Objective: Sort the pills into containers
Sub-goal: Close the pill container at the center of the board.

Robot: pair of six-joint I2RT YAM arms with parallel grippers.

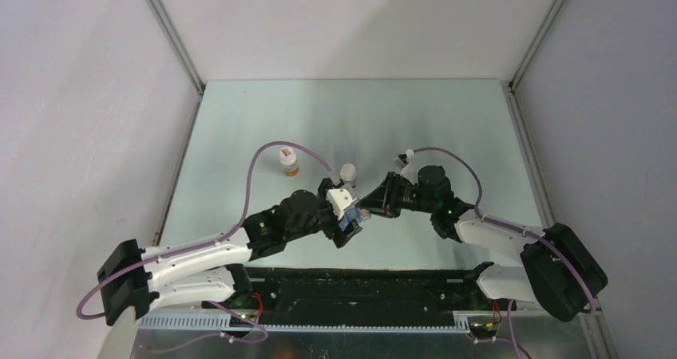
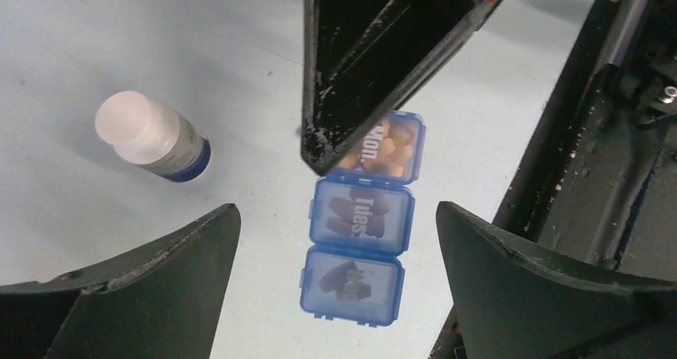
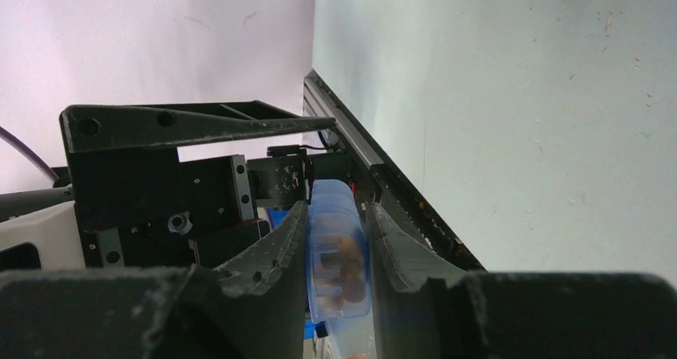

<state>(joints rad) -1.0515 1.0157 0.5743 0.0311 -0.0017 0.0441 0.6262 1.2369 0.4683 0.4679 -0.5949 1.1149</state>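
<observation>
The translucent blue pill box [image 2: 363,223] is held up off the table, with compartments marked Mon, Tues and Wed in the left wrist view. Orange pills [image 2: 393,145] show in the Mon compartment, and darker ones show through the Tues and Wed lids. My left gripper [image 2: 337,211] is at the box, wide open, one finger on each side and apart from it. My right gripper [image 3: 335,211] is shut on the end of the pill box [image 3: 337,295], with pills [image 3: 342,251] visible through its wall. One of its fingers [image 2: 351,80] covers part of the Mon compartment. Both grippers meet at the table's near middle: left [image 1: 345,215], right [image 1: 369,206].
A white-capped bottle [image 2: 148,136] lies left of the box; it also shows in the top view [image 1: 348,172]. A second white-capped bottle with orange contents [image 1: 289,159] stands farther back left. The black base rail [image 2: 591,136] runs close along the box's right side.
</observation>
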